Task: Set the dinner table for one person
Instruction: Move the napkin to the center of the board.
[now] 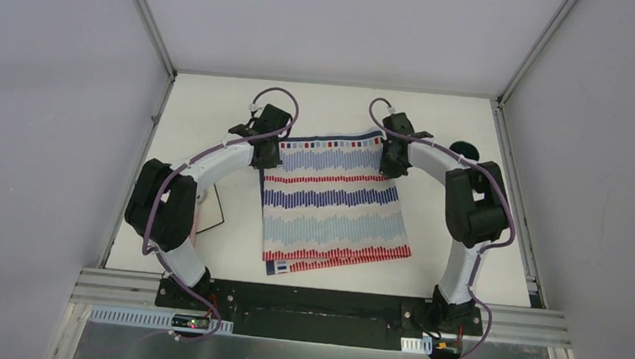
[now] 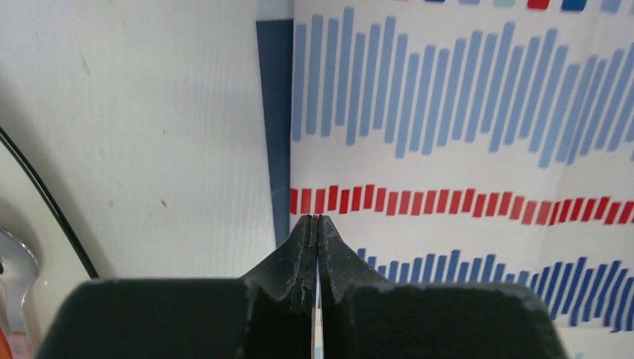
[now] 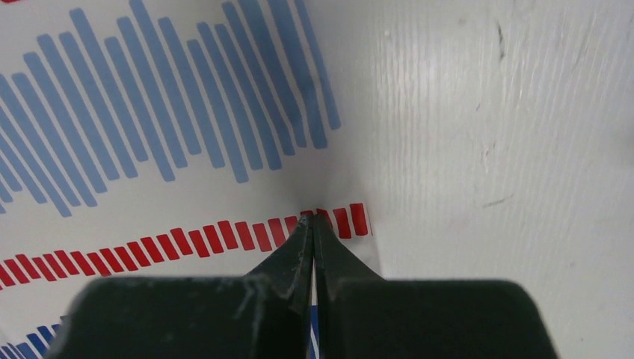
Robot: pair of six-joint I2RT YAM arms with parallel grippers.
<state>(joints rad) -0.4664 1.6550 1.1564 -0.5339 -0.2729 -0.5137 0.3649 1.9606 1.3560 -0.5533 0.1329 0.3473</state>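
A striped red, blue and white cloth (image 1: 333,206) lies spread on the white dinner table (image 1: 210,104), slightly askew. My left gripper (image 1: 267,155) is at the cloth's far left corner and my right gripper (image 1: 391,161) at its far right corner. In the left wrist view the left gripper (image 2: 316,218) is shut, with nothing between its fingers, beside the dark blue hem. The right gripper (image 3: 313,215) is shut on the cloth (image 3: 149,194), over the red stripe near the edge.
A white square plate (image 1: 211,210) sits at the near left, partly under the left arm. Something shiny and metallic (image 2: 15,269) shows at the left wrist view's edge. A dark round object (image 1: 466,148) sits behind the right arm. Grey rails (image 1: 154,117) edge the table.
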